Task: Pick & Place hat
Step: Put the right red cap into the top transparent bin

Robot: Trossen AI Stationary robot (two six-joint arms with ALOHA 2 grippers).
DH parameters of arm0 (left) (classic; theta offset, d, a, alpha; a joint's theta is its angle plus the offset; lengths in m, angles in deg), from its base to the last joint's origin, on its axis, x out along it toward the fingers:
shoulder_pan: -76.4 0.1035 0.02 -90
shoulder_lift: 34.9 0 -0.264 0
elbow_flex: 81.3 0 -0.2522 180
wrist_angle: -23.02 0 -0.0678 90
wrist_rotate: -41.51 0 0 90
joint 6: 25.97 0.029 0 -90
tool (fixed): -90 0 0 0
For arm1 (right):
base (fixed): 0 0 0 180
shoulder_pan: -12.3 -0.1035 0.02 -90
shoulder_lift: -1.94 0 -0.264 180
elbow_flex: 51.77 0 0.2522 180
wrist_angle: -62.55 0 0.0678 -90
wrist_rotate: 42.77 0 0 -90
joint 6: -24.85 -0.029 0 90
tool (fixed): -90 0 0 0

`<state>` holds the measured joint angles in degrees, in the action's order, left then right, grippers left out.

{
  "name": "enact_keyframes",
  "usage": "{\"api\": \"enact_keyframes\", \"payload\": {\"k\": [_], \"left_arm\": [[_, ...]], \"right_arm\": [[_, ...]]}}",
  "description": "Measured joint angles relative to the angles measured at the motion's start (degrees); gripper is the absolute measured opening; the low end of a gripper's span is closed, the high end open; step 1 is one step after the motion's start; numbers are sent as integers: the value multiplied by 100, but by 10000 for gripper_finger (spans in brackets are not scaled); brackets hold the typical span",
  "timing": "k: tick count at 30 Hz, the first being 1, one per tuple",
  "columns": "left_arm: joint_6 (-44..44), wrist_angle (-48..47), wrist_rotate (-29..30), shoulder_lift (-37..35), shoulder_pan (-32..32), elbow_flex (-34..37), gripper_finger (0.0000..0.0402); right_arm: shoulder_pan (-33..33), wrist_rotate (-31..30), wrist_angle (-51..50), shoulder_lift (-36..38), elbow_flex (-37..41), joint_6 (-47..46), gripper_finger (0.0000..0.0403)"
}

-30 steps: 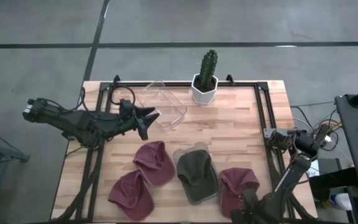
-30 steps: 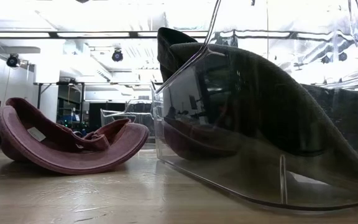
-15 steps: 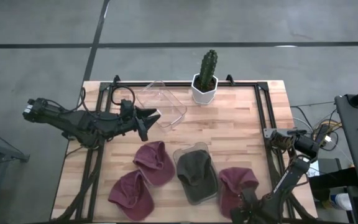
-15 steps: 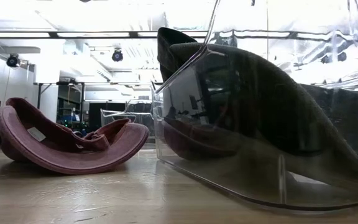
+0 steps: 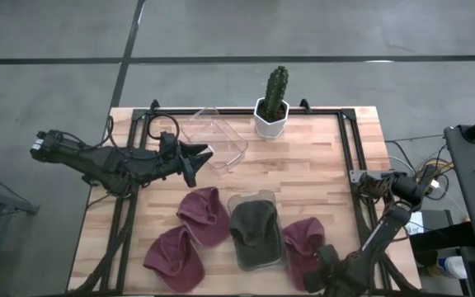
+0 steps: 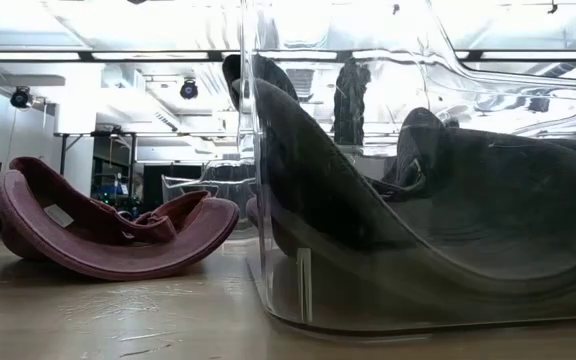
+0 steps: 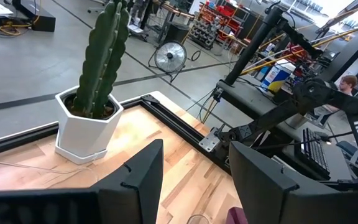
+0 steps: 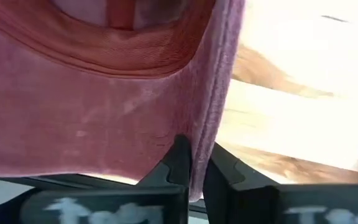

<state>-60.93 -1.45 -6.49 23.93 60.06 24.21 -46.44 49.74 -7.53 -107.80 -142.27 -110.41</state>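
Three maroon hats lie on the wooden table: one (image 5: 204, 214) left of centre, one (image 5: 174, 260) near the front edge, and one (image 5: 302, 243) at the front right. My right gripper (image 5: 322, 262) is shut on that last one's edge. A dark green hat (image 5: 254, 224) rests in a clear bin (image 5: 236, 247) between them, and it fills the low view (image 6: 418, 230). My left gripper (image 5: 204, 153) hovers open at the table's left, beside an empty clear bin (image 5: 219, 136), touching nothing. My right gripper pinches the maroon hat's rim edge (image 8: 197, 140) between its two fingers (image 8: 178, 163). It comes at the hat low, from the table's near right side. The hat's body spreads away from the fingers, and in the high view it lies on the table.
A potted cactus (image 5: 273, 103) stands at the far edge, also seen in the left wrist view (image 7: 95, 93). A black metal frame (image 5: 349, 153) runs along the table's sides. Bare wood (image 5: 303, 173) lies at the centre right.
My right gripper has shut on the front-right maroon hat's edge. The hat has shifted left. The clear bin with the dark green hat has slid and turned a little with it.
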Motion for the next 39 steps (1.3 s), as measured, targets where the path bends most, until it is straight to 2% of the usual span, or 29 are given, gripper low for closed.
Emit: {"api": "enact_keyframes", "payload": {"k": [5, 12, 19, 21, 26, 32, 35, 39], "left_arm": [[19, -3, 0, 0, 0, 0, 176], [24, -2, 0, -77, 0, 0, 176], [95, 0, 2, -293, 0, -35, 176], [209, 0, 2, -366, 0, -37, 176], [299, -11, 12, -549, 0, -37, 176], [337, -32, 27, -808, 0, -42, 176], [336, -49, 26, -921, 0, -42, 176], [335, -44, 26, -1026, 0, -41, 176]], "right_arm": [[2, 277, -494, 388, 25, -2, 10], [12, 286, -1295, 1116, -132, -17, 10], [18, -163, -2457, 1772, -561, 51, 9], [39, -605, -2677, 1927, -663, 188, 9], [160, -2257, -2666, 2249, -785, 748, 9], [615, -3895, -2488, 2454, -835, 1968, 10], [1040, -4381, -2189, 2519, -835, 2951, 10], [1772, -4665, -1656, 2598, -835, 4358, 11]]}}
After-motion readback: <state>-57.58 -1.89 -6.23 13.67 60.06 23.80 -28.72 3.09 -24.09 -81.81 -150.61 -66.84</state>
